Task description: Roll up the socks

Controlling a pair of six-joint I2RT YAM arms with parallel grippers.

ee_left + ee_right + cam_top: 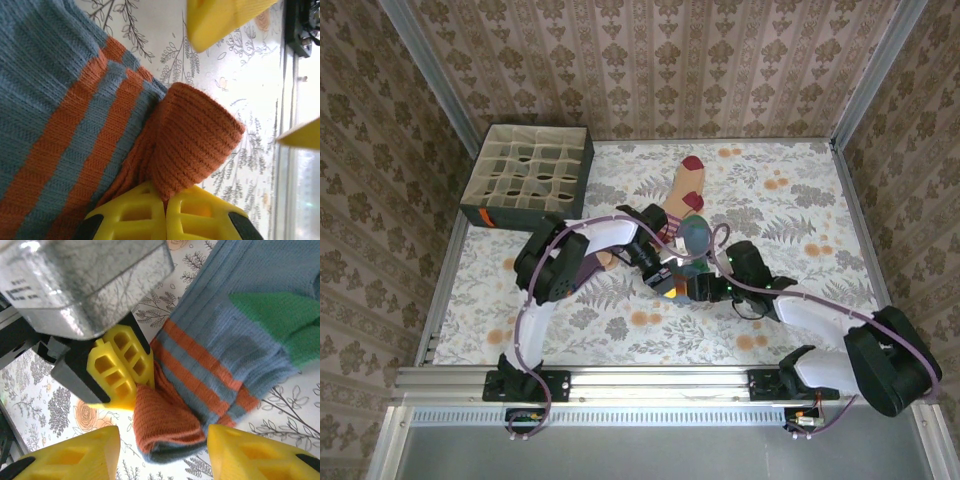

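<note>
Right now your left claw (pixel 165 202) is clamped shut on the orange cuff (pixel 195 135) of the blue-grey sock (pixel 696 233). Its two yellow fingers (pixel 132 215) are pressed together, with the ribbed knit bunched up between the tips. In the right wrist view you can see that pinch sitting at the cuff's upper edge.

Your right claw (pixel 162 440) stands part open. One yellow finger is on each side of the cuff's open end, and the cuff lies loose between them. There is bare table (pixel 800 200) beside the one finger, while the other is just at the sock's edge. Whether that one touches the knit, you cannot tell.

Seen from above, the sock lies at the middle of the table, right where the two claws meet. Its long axis runs from the near side toward the far wall. The cuff end points toward the arms' bases and the rounded bulk lies farther away.

The knit is blue-grey, with orange stripes (pixel 200 360) just above a solid orange cuff. The green heel (pixel 275 315) lies not far from those stripes, and the sock is stretched out.

Just beyond it lies the peach sock (pixel 682 192), stretched out with its maroon toe (pixel 693 163) pointing at the far wall.
</note>
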